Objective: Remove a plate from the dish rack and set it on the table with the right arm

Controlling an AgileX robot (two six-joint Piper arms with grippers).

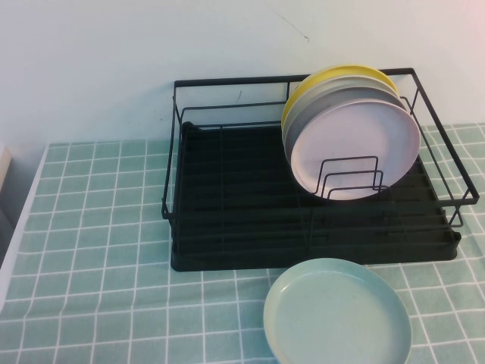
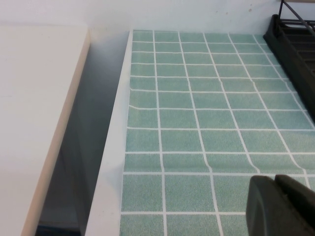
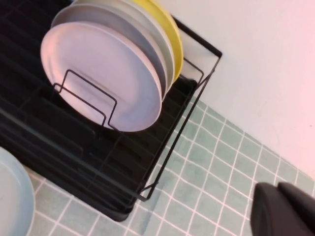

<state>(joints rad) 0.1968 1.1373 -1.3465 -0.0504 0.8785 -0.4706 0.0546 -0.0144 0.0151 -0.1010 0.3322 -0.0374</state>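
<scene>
The pale mint-green plate (image 1: 338,312) lies flat on the table (image 1: 98,250) just in front of the black dish rack (image 1: 227,205); its edge also shows in the right wrist view (image 3: 12,196). The rack (image 3: 74,157) holds upright plates: pale pink (image 1: 358,142) in front, grey and yellow behind. Neither arm shows in the high view. My right gripper (image 3: 278,209) is shut and empty, above the cloth to the rack's right. My left gripper (image 2: 275,204) is shut and empty, over the cloth to the rack's left (image 2: 295,44).
A white shelf (image 2: 34,113) and a gap lie beyond the table's left edge (image 2: 115,147). A white wall stands behind the rack. Open cloth lies left of the rack and at the front left.
</scene>
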